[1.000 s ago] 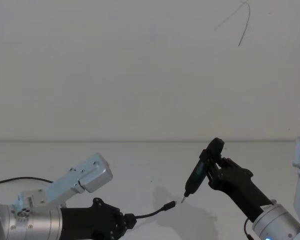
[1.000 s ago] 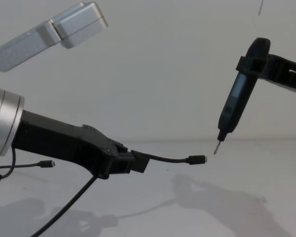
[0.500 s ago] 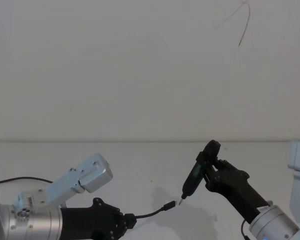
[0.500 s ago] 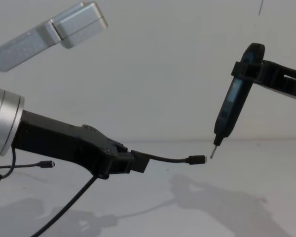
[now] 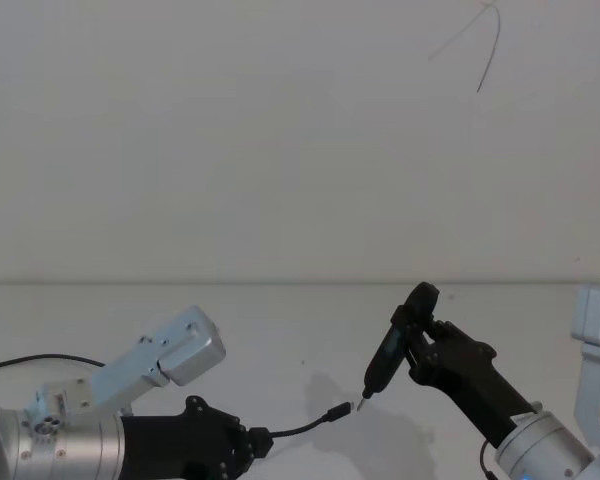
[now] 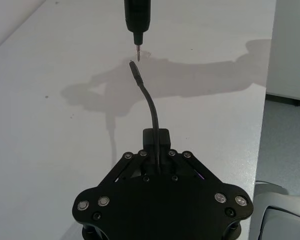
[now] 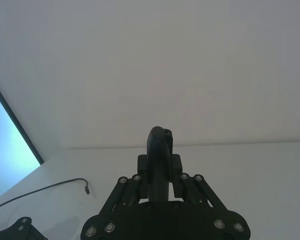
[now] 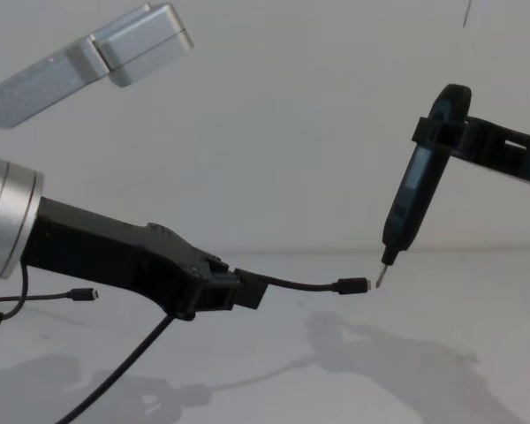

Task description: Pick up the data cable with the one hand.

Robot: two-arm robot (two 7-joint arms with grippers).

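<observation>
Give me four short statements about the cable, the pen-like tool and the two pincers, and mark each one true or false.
1. The left pincer is shut on the data cable. True.
2. The cable's plug lies flat on the table. False: it is held in the air.
3. The right pincer grips a pen-like tool whose metal tip points down near the plug. True.
4. The right pincer is open. False: it is shut on the tool.

Thin black wire [image 8: 44, 298] lying on white table [image 8: 442, 300], far left.
</observation>
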